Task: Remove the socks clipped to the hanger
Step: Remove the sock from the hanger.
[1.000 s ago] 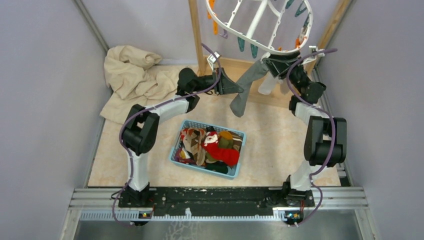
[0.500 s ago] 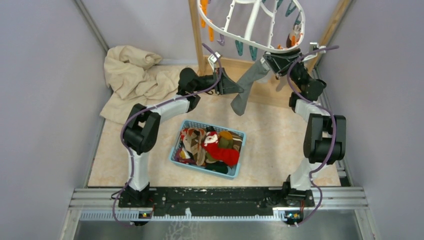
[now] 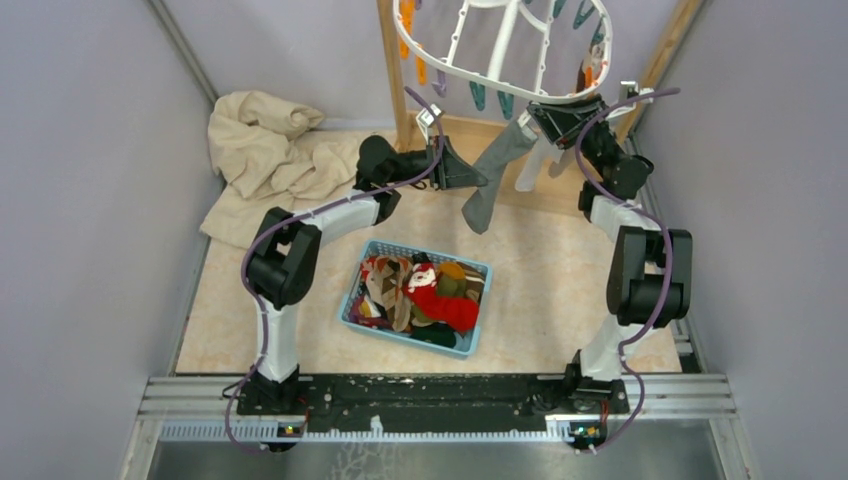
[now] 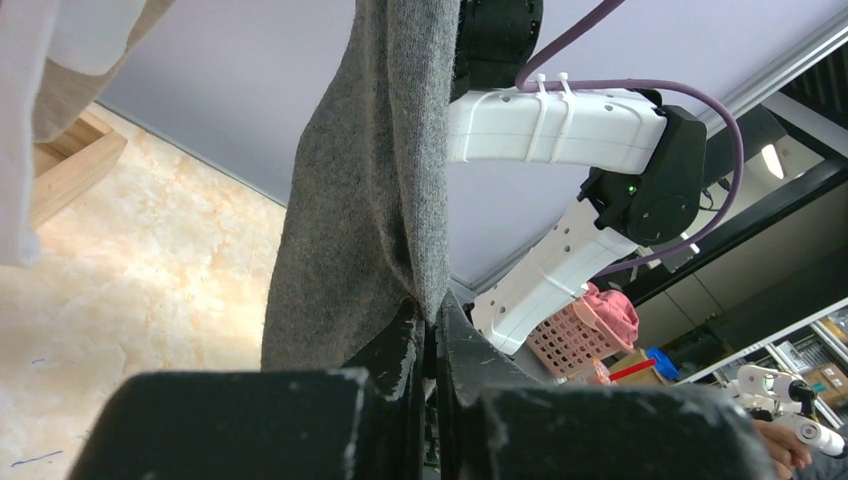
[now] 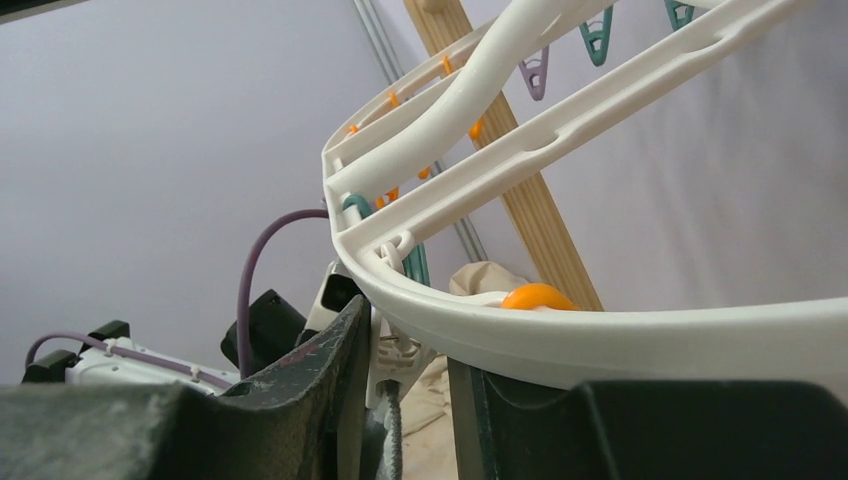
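You've got the grey sock point(image 3: 495, 168) hanging with its long axis slanting from the clip end, up under the near rim of the hanger point(image 5: 640, 335), down and leftward to its free end above the table point(image 3: 260, 320). The hanger sits high at the back, an oval ring tipped so its near edge drops toward your right arm.

Your left gripper point(image 4: 432, 322) is clamped tight on that sock part-way down, fabric pinched between the closed fingers, the rest hanging past them.

Your right gripper point(image 5: 405, 345) is up at the rim directly above the sock. Its fingers stand part-way apart, with the white clip hardware under the rim between them. Whether the pads are pressing on it, you can't tell from here.

A pale sock point(image 3: 533, 168) hangs just beside the grey one on the right, close enough to brush it.

Room to move: open table lies to the left of and in front of the sock, down to the blue basket point(image 3: 352, 300), which sits between the two arms and holds a heap of socks, a red one point(image 3: 445, 302) on top. Behind, the upright wooden post point(image 3: 392, 70) of the rack stands just left of the hanger, and the right arm is close to the right wall. The beige cloth point(image 3: 260, 150) is bunched in the far left corner, well apart from both grippers.
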Motion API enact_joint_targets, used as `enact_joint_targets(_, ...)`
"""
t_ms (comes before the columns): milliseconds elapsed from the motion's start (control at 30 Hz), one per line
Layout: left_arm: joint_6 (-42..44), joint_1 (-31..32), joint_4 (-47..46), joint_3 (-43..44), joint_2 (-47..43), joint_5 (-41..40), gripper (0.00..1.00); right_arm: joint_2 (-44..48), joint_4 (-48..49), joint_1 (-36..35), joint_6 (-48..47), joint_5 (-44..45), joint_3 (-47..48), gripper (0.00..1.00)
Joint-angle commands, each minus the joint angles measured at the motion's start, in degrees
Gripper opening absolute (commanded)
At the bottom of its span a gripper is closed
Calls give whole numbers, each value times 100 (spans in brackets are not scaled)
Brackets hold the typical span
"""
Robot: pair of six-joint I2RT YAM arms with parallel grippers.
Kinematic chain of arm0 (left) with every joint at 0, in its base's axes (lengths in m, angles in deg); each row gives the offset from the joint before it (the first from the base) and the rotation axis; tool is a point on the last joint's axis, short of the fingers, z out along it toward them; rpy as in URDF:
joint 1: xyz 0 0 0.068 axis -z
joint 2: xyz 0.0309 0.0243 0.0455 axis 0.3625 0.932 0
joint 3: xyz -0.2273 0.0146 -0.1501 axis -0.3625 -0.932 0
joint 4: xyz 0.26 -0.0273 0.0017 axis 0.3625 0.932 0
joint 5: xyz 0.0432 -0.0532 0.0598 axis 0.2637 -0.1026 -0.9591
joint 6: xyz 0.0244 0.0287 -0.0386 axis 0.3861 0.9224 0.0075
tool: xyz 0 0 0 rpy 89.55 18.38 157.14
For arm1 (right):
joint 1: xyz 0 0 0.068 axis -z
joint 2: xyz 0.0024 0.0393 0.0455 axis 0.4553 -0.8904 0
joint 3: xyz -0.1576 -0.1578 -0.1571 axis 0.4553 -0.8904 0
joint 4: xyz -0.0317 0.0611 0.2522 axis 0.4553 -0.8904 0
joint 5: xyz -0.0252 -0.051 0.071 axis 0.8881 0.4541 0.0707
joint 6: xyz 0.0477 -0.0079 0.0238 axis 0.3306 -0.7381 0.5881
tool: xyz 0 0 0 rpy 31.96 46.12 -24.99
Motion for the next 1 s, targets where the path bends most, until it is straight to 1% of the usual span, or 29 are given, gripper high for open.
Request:
enact_joint_targets(0, 19, -50, -244, -38, -16, 57, 6, 127, 248, -49, -90, -27, 297, 0)
enact_joint_targets(133, 108, -129, -129, -373, -281, 32, 6, 192, 28, -49, -239, -5, 244, 0)
enact_joint_targets(300, 601, -177, 416, -1121, -915, -61, 7, 228, -20, -49, -255, 52, 204, 0)
enact_joint_targets(433, 771, -176, 622, -1637, -1470, -116, 7, 269, -94, -49, -281, 39, 185, 0)
enact_joint_targets(533, 1152, -173, 1206, -1910, -2100, -176, 7, 354, -244, -49, -322, -10, 154, 0)
enact_joint_targets(600, 1546, -173, 1892, -2011, -2554, -244, 8, 436, -501, -57, -388, -98, 121, 0)
enact_joint_targets(633, 1751, -175, 2355, -2025, -2752, -301, 8, 482, -667, -64, -413, -235, 112, 15)
enact_joint_targets(667, 1910, -174, 2743, -2045, -2964, -358, 8, 532, -842, -74, -435, -360, 94, 20)
enact_joint_targets(733, 2116, -181, 3350, -2122, -3337, -529, 9, 724, -1248, -84, -525, -419, -93, 24)
enact_joint_targets(800, 2206, -181, 3754, -2233, -3627, -655, 9, 946, -1632, -91, -706, -492, -319, 29)
enact_joint_targets(967, 2299, -177, 4342, -2468, -4095, -829, 10, 1668, -2860, -225, -1373, -500, -971, 44)
